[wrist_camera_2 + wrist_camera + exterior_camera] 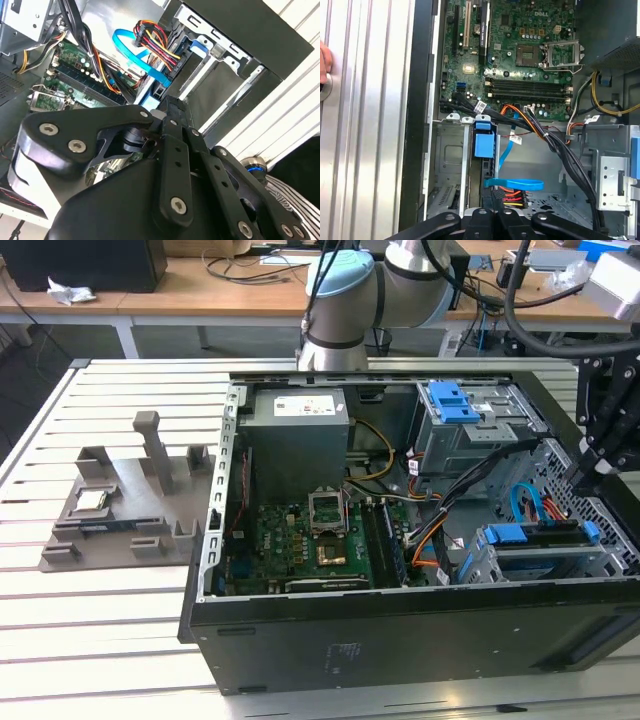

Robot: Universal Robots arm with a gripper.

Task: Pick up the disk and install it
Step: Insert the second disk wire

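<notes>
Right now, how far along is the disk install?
Done, it seems: the disk stands on edge in the drive cage, its blue carrier tab showing. In hand: the gripper sits right at its end; a grip can't be confirmed. Left: I can't tell whether it is fully seated.

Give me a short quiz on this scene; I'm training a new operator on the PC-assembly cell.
1. True or false: the computer case has its side panel on.
2. In the exterior view, where is the gripper? A) above the grey fixture tray; B) above the drive cage at the case's end on the exterior view's right; C) above the power supply.
3. In the first wrist view, what colour is the flat cable lying across the drive cage?
Key: 1 false, the case is open and its board shows; 2 B; 3 blue.
</notes>
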